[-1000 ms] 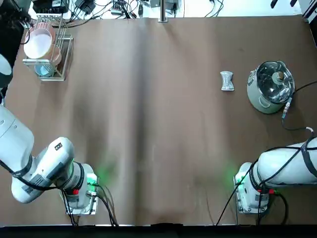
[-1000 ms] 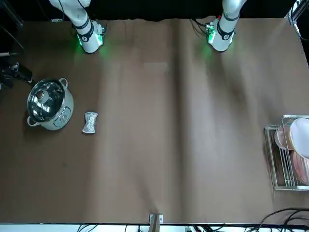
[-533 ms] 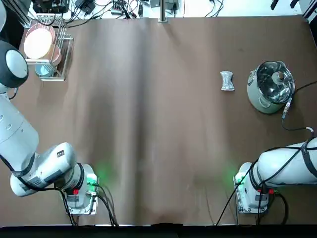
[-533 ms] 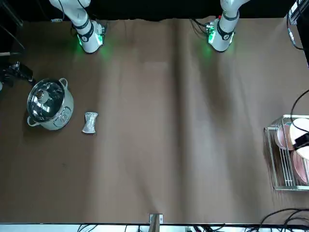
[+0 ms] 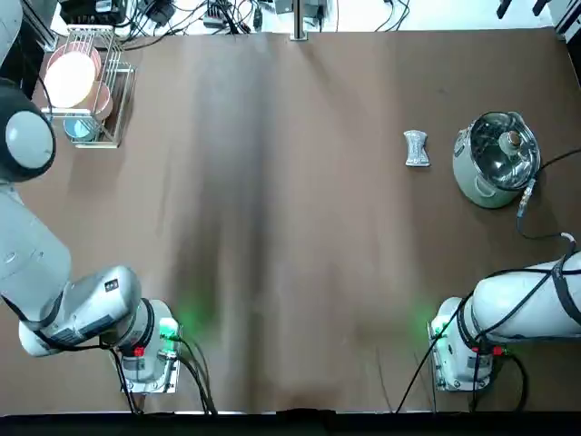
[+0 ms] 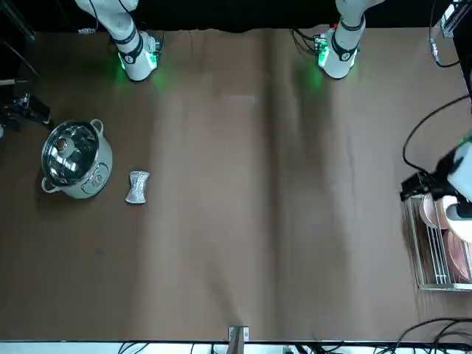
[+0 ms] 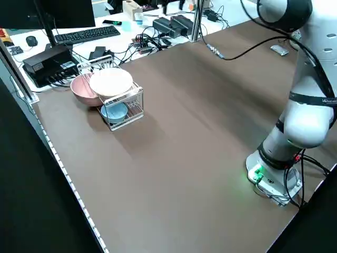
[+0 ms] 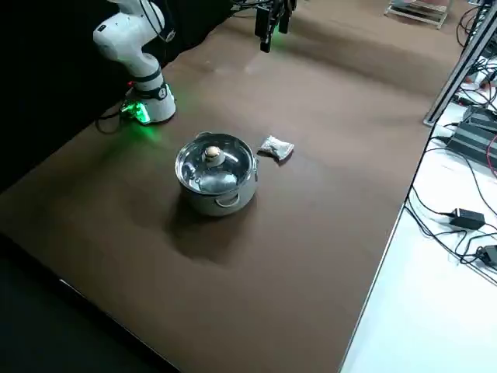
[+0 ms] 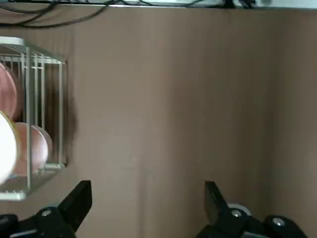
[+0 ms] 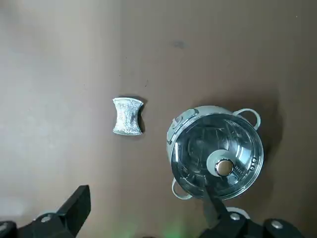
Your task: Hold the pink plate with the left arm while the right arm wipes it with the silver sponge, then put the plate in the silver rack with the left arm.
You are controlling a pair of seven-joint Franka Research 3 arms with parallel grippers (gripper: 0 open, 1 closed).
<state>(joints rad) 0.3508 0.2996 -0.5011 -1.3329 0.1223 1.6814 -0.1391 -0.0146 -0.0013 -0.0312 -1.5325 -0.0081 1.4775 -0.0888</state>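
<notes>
Silver sponge (image 5: 416, 148) — wrinkly, pinch-waisted — lies flat beside the steel pot (image 5: 497, 160).

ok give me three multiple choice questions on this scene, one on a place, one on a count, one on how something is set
1. Where is the sponge?
A in the rack
B on the table beside the pot
C on the lid
2. How many bowls are blue?
A one
B three
C four
3. How is the left claw?
A shut on the sponge
B shut on a cable
C open

1 B: the sponge lies on the table near the pot.
2 A: one blue bowl sits low in the rack.
3 C: the fingers of the left claw stand wide apart.
</notes>
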